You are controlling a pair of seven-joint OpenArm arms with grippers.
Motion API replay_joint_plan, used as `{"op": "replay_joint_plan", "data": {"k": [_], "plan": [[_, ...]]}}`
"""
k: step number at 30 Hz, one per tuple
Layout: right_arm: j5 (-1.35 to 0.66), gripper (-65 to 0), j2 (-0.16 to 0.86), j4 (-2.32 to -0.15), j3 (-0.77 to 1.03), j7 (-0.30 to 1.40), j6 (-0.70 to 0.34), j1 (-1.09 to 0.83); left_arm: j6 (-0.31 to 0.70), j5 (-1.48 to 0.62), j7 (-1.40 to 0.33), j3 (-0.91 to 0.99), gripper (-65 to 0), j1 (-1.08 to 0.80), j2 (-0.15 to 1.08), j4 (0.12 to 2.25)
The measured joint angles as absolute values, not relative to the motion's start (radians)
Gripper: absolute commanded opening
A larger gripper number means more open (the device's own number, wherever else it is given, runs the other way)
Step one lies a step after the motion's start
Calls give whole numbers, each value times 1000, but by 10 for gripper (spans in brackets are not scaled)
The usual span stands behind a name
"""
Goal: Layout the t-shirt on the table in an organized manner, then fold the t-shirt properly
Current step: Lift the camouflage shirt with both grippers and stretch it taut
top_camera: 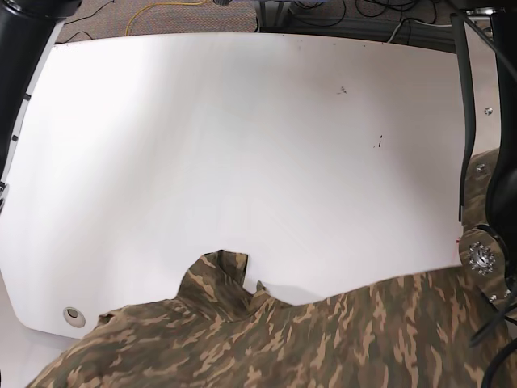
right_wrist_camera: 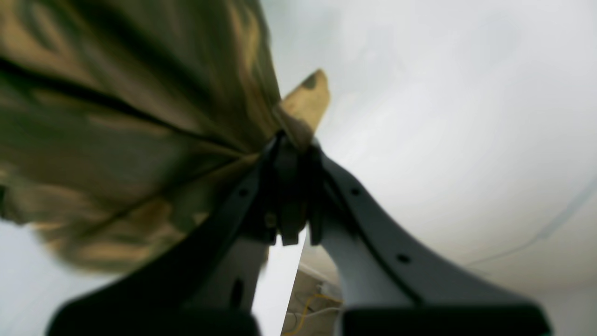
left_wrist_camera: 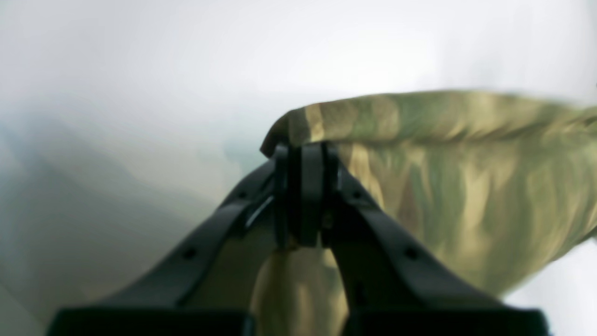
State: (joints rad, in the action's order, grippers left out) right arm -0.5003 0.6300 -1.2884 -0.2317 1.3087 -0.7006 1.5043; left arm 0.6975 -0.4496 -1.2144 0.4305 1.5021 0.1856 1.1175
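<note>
The camouflage t-shirt (top_camera: 323,339) fills the bottom of the base view, spread wide and hanging in front of the near edge of the white table (top_camera: 242,145). In the left wrist view my left gripper (left_wrist_camera: 301,151) is shut on a folded edge of the t-shirt (left_wrist_camera: 466,186), and the cloth stretches off to the right above the table (left_wrist_camera: 140,70). My right gripper (right_wrist_camera: 295,140) is shut on a bunched corner of the t-shirt (right_wrist_camera: 116,140), with a tan tip of cloth poking out past the fingertips. Neither gripper shows in the base view.
A round grommet hole (top_camera: 73,315) sits near the table's front left corner. Small dark specks (top_camera: 377,144) mark the right half. An arm link with a metal joint (top_camera: 482,257) stands at the right edge. Cables (top_camera: 161,10) lie on the floor beyond the far edge.
</note>
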Motion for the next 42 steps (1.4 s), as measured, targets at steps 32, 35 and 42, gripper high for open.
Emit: {"op": "replay_joint_plan", "data": {"k": [32, 35, 42], "plan": [[-585, -650, 756, -1516, 60, 1334, -700, 1224, 704, -498, -1285, 334, -650, 1080, 176, 1629], [-591, -650, 757, -1537, 134, 1318, -699, 1148, 700, -495, -1296, 334, -650, 1007, 178, 1669], [-581, -650, 748, -1637, 244, 1333, -700, 891, 701, -500, -1319, 330, -650, 822, 170, 1761]]}}
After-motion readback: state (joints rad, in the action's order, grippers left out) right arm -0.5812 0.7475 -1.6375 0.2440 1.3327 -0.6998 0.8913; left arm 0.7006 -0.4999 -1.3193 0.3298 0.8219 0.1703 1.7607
